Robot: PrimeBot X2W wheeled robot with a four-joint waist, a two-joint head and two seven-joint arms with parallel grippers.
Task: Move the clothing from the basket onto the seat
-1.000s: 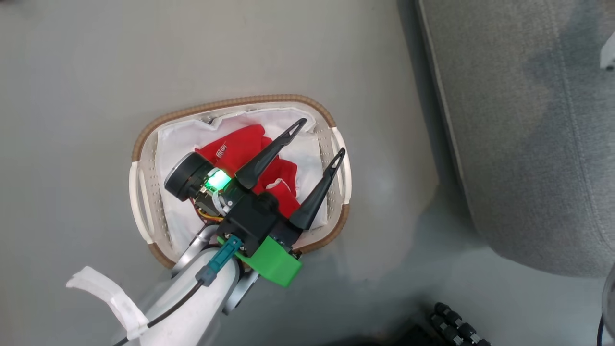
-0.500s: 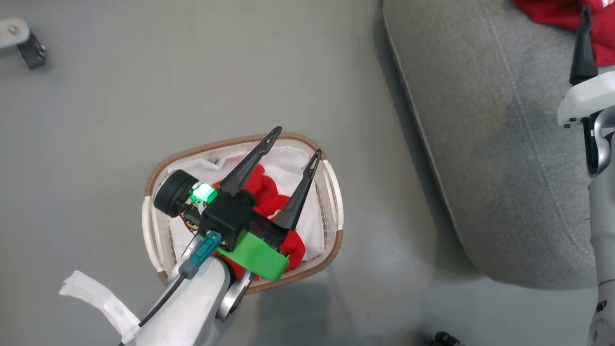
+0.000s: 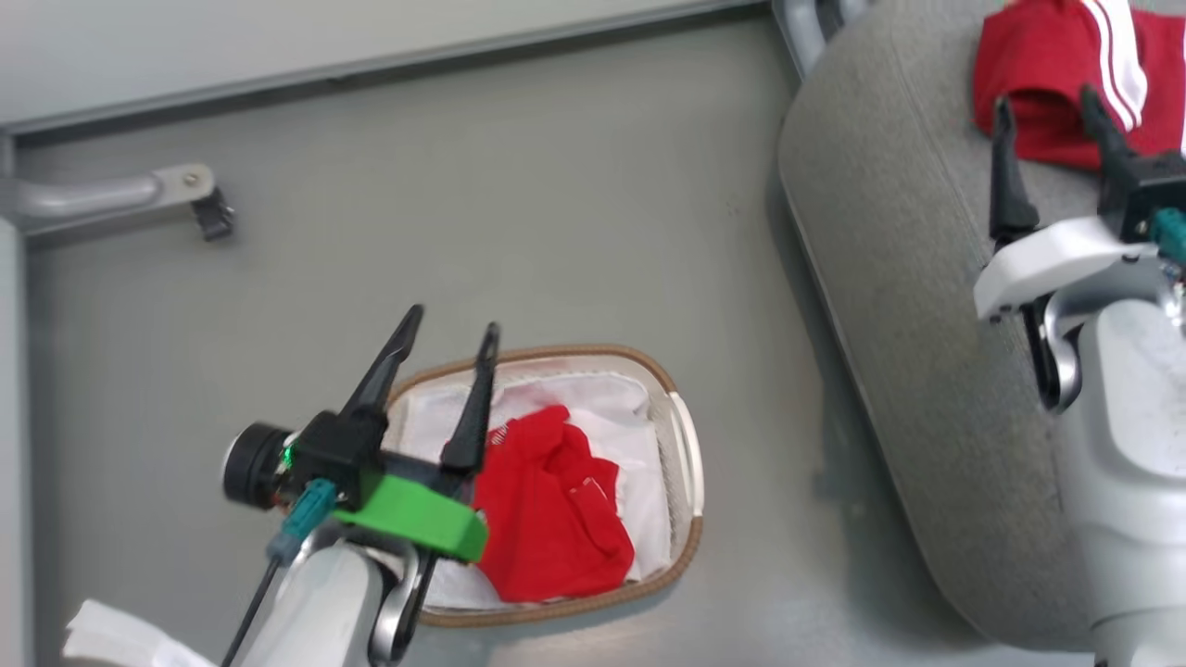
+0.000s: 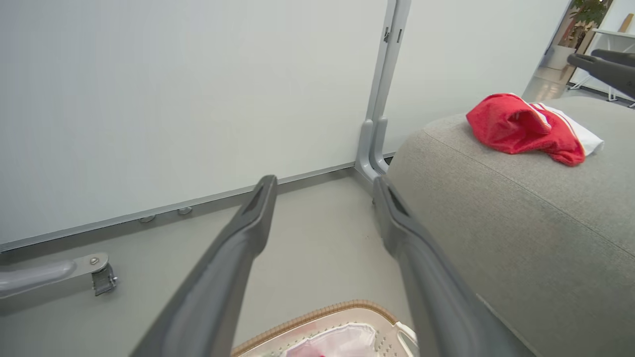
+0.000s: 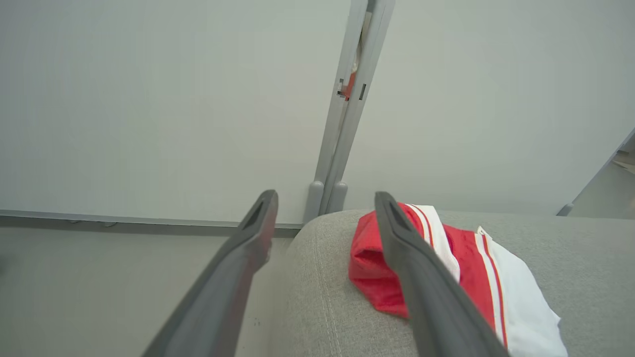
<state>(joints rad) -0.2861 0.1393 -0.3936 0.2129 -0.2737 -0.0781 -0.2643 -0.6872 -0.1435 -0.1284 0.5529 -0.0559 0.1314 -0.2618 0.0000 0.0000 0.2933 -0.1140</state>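
Note:
The basket (image 3: 687, 443) stands on the floor with a red piece of clothing (image 3: 547, 509) lying on its white liner. My left gripper (image 3: 452, 320) hovers open above the basket's left end, holding nothing; the left wrist view has its fingers (image 4: 323, 182) spread over the floor and the basket rim (image 4: 317, 317). A second piece of clothing (image 3: 1047, 56), red with white stripes, rests on the grey seat (image 3: 908, 278). My right gripper (image 3: 1042, 97) is open just short of it, and its fingers (image 5: 326, 196) frame the garment (image 5: 466, 258) and the seat's corner (image 5: 317, 277).
A pale wall panel with a grey upright post (image 4: 377, 124) runs behind the seat. A grey metal bracket foot (image 3: 199, 190) sticks out over the floor at the far left. Bare grey floor (image 3: 556, 185) separates the basket from the wall.
The head camera has tilted up, bringing the wall and more of the seat into view. My left gripper has drawn back from over the basket's middle to its left end, uncovering the red garment.

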